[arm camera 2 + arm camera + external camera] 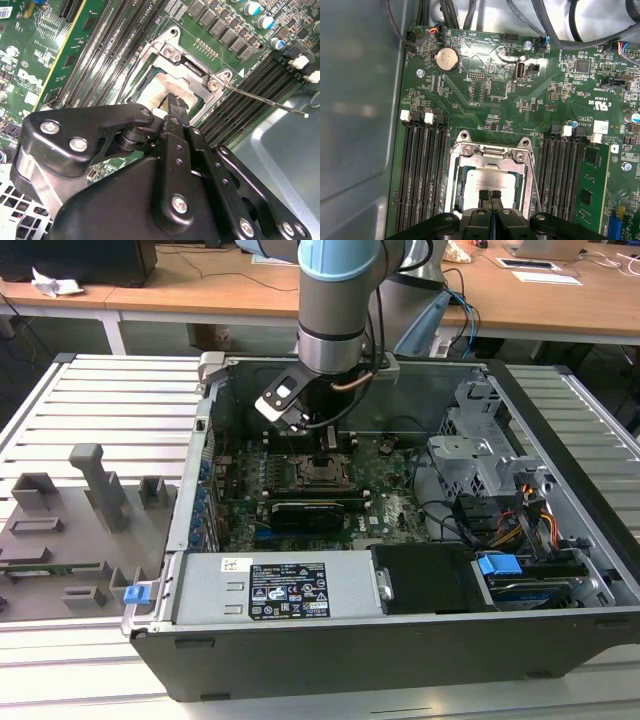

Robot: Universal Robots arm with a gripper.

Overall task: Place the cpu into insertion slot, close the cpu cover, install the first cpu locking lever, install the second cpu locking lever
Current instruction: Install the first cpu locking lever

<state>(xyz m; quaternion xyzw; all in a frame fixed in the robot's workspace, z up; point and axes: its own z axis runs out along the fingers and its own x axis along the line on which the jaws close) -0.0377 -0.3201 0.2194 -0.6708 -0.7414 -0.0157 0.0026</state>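
My hand [490, 194] is down inside the open computer case [560, 430], which stands on the slatted bench [100, 390]. The fingers are pressed together with nothing pinched between them. In both wrist views the tips meet over the middle of the cpu [482, 179]; touching it or just above, I cannot tell. The cpu lies flat in the insertion slot [322, 472], silver top up. The cpu cover [456, 182] lies around it, and the chip shows through its square cut-out. In the second wrist view a thin locking lever [265, 101] sticks out free from the socket's corner, across the memory slots [250, 100]. More memory slots run along both sides of the socket on the green motherboard [495, 90].
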